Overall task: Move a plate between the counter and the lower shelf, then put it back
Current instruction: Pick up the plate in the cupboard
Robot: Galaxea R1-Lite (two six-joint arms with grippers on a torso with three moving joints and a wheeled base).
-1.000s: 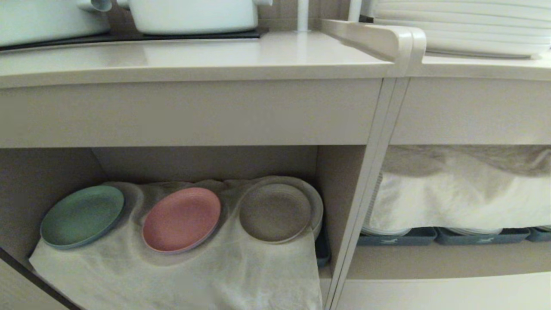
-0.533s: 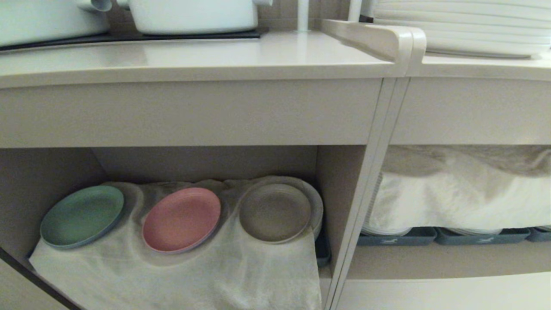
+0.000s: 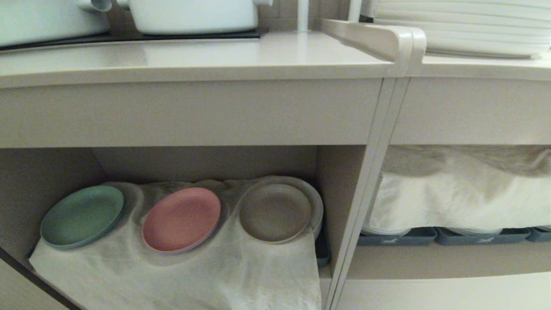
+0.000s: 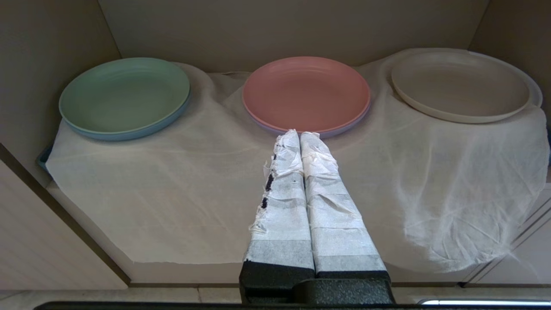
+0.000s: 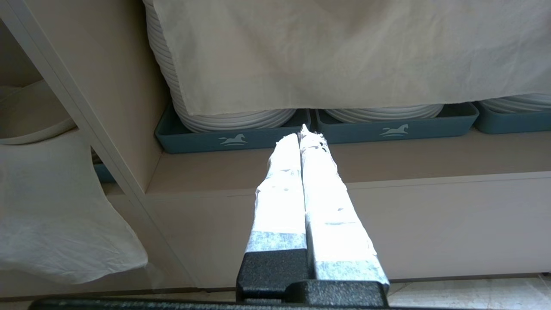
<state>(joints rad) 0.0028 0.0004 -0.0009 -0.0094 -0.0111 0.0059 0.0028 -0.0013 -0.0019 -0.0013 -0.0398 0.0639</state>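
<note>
The cream-beige plate (image 3: 274,212) (image 4: 458,85) rests on the whitish cloth at the right end of the lower shelf (image 3: 206,161), on top of a larger pale plate. The counter (image 3: 258,58) runs above the shelf, its front part bare. My left gripper (image 4: 300,134) is shut and empty, out in front of the shelf, pointing at the pink plate and well left of the cream plate. My right gripper (image 5: 303,132) is shut and empty, held before the neighbouring compartment. Neither gripper shows in the head view.
A green plate (image 3: 82,216) and a pink plate (image 3: 181,218) share the cloth. A white pot (image 3: 193,15) stands on the black hob. Stacked white plates (image 3: 462,30) sit on the right counter; blue-grey trays (image 5: 232,140) of white plates fill the right compartment under a cloth (image 3: 460,193).
</note>
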